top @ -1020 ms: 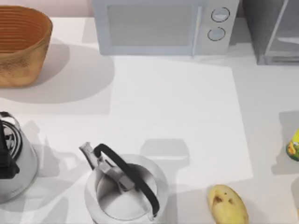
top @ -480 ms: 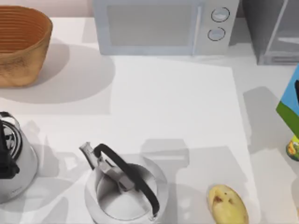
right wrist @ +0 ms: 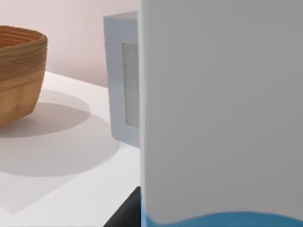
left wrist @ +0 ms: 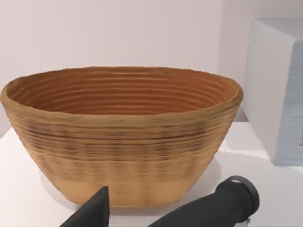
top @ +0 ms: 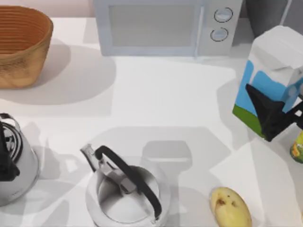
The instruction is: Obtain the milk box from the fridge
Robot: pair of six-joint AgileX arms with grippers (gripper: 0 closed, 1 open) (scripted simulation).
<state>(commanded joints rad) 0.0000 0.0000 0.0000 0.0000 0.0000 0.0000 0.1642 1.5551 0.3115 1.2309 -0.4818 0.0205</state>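
Observation:
The milk box (top: 272, 71), a white-topped carton with light blue sides and a green base band, hangs tilted above the table's right side. My right gripper (top: 274, 116) is shut on its lower part, its dark fingers across the blue and green side. In the right wrist view the milk box (right wrist: 218, 109) stands very close, with one dark finger (right wrist: 125, 213) beside its edge. The fridge (top: 265, 12), dark grey, sits at the back right corner, mostly hidden behind the carton. My left gripper (left wrist: 151, 217) is parked in front of the basket, open; one fingertip (left wrist: 97, 210) shows.
A white microwave (top: 161, 26) stands at the back centre and a wicker basket (top: 21, 45) at the back left. A silver kettle (top: 125, 187) sits at the front, another kettle (top: 12, 161) at the left edge. A potato (top: 230, 207) and a yellow-green bottle (top: 298, 149) lie near the carton.
The milk box has come in from the right edge and moved left and up into full view, held by my right gripper. It now covers the fridge front. Its shadow spread across the table.

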